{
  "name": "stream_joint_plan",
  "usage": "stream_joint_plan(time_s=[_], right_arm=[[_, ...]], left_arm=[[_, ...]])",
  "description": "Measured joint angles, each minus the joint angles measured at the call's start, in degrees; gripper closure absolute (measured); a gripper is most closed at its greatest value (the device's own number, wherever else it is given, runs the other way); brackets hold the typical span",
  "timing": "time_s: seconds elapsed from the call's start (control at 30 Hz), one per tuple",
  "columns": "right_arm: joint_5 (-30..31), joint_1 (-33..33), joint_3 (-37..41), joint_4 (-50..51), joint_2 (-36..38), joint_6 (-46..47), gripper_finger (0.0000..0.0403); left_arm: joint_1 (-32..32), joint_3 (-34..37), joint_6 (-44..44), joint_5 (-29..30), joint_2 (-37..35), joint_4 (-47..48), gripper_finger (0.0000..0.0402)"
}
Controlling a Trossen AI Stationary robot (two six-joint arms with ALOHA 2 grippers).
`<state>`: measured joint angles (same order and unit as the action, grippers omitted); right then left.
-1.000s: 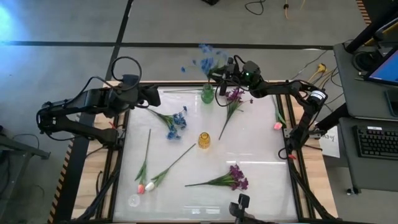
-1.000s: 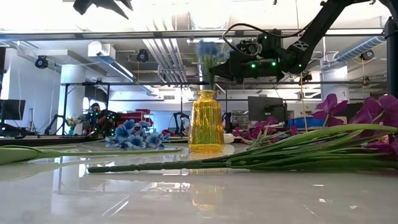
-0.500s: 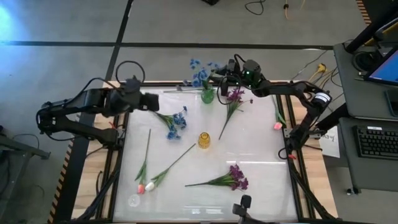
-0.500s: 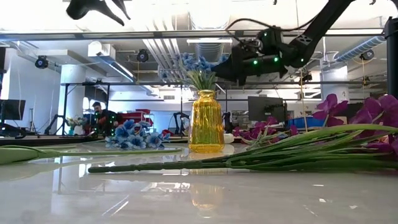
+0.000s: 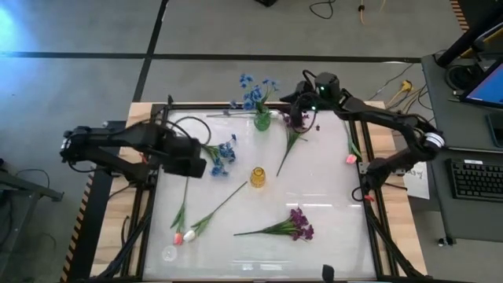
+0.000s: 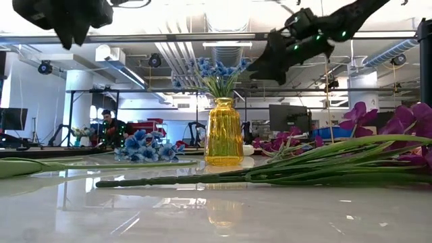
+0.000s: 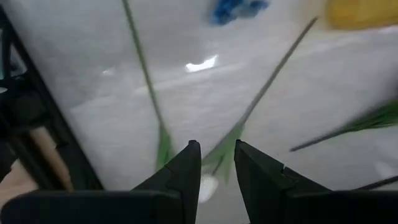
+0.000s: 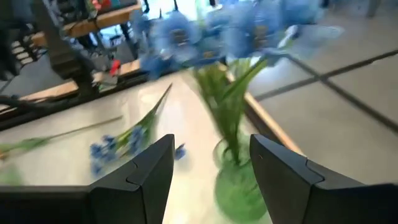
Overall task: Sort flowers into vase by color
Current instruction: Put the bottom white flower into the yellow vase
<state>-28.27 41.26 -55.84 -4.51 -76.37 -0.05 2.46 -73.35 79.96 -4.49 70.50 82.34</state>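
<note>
A blue flower sprig (image 5: 253, 88) stands with its stem in the green vase (image 5: 262, 120) at the table's far edge. My right gripper (image 5: 295, 102) hangs open just right of it, level, touching nothing; in its wrist view the vase (image 8: 239, 186) lies ahead between the fingers. My left gripper (image 5: 196, 165) points down over the table's left part, narrowly open and empty, beside a blue sprig (image 5: 222, 151) that lies flat. The yellow vase (image 5: 258, 177) stands empty mid-table. Purple bunches (image 5: 297, 119) (image 5: 299, 224) and tulip buds (image 5: 182, 234) lie on the table.
A pink bud (image 5: 350, 158) lies near the right edge. Long green stems (image 5: 224, 200) cross the table's left half. A small clear round thing (image 5: 169, 253) sits at the near left corner. In the low view a person (image 6: 104, 125) shows far behind the table.
My right gripper has let go of the blue sprig, which has sunk into the green vase and now stands there. That gripper has then drawn back toward the table's right edge. My left gripper has gone toward the near edge, come lower and tipped to point down.
</note>
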Motion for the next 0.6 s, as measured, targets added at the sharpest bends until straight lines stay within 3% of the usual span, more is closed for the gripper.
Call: stream_joint_plan(time_s=[0.2,0.4,0.6], right_arm=[[0.75,-9.07,-0.03,6.65,6.25,0.03,0.0202],[13.34,-23.25,-0.06,8.45,9.73,2.11,0.0202],[25.81,-35.65,-5.26,14.61,8.47,5.83,0.0202]], left_arm=[[2.5,0.01,-3.46,-1.25,3.5,0.86,0.0309],[11.25,0.01,-2.99,-0.62,3.33,-0.26,0.0263],[25.68,0.01,1.53,9.43,3.48,-9.15,0.0221]])
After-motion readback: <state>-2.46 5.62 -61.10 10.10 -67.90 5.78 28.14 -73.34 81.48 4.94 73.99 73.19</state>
